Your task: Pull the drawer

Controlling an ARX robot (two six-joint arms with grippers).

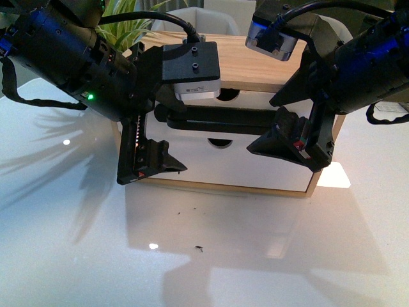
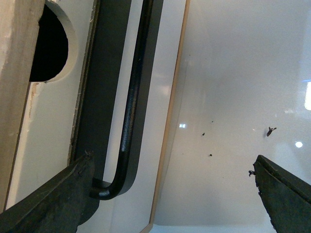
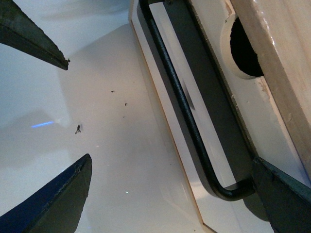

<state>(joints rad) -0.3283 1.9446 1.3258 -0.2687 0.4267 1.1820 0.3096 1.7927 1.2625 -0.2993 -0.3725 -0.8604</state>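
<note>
**A:** What is shown?

**B:** A small light-wood cabinet (image 1: 275, 67) is seen on a glossy white table (image 1: 70, 243), w/ two flat white fronts. The drawer (image 1: 255, 102) is the upper one, at the middle of the front view, and is judged shut or nearly so. A half-round notch (image 1: 227, 94) is cut in its top edge. A long black bar handle (image 1: 217, 118), round in section w/ bent ends, is fixed across it. No handle is seen on the lower front (image 1: 223, 163).

**A:** And the grippers?

**B:** The left gripper (image 2: 173, 162) is spread wide and nothing is gripped. One bent end of the handle is seen btwn its jaws, close against one finger (image 2: 48, 204). The right gripper (image 3: 171, 160) is likewise spread wide, nothing held, w/ the opposite bend beside one finger (image 3: 286, 199).

**A:** How should the pull be done?

**B:** Both ends should be closed on squarely, as the smooth bar may slip. The pull should be kept straight and even on both sides so the drawer isn't racked. Care is advised: the light cabinet may be dragged along the slick table.
</note>
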